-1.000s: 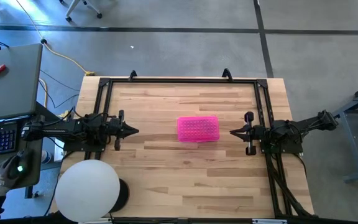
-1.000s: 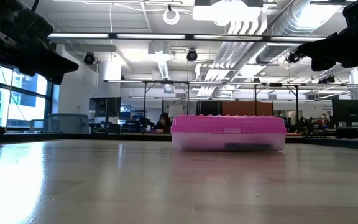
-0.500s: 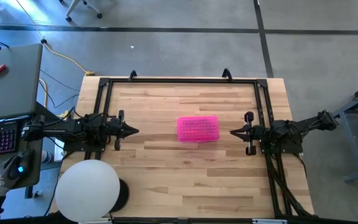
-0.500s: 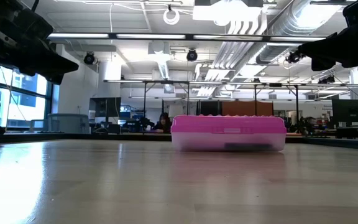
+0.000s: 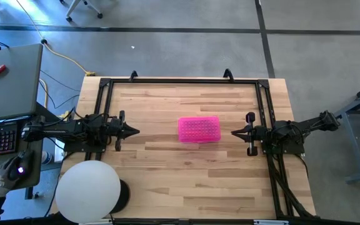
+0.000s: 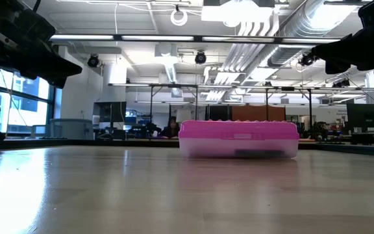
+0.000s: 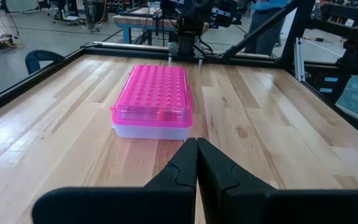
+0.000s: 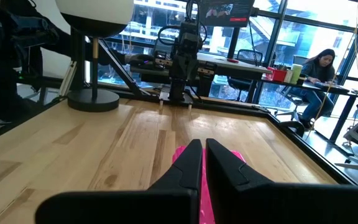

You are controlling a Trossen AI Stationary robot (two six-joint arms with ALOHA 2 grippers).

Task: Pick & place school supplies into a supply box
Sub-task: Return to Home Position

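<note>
The supply box (image 5: 199,129) rests flat on its clear base at the table's middle, its pink dotted lid shut; it also shows in the low view (image 6: 239,139) and the left wrist view (image 7: 153,99). Dark shapes lie inside the clear base (image 6: 255,153). No loose school supplies show on the table. My left gripper (image 5: 136,131) is shut, level, at the table's left side, well short of the box. My right gripper (image 5: 233,132) is shut, level, at the right side, also apart from the box (image 8: 224,163).
A black frame (image 5: 180,80) runs along the table's far and side edges. A white round lamp (image 5: 87,190) stands at the near left corner. A person's gloved hand (image 5: 10,172) rests by a keyboard left of the table. A person sits beyond the table (image 8: 319,65).
</note>
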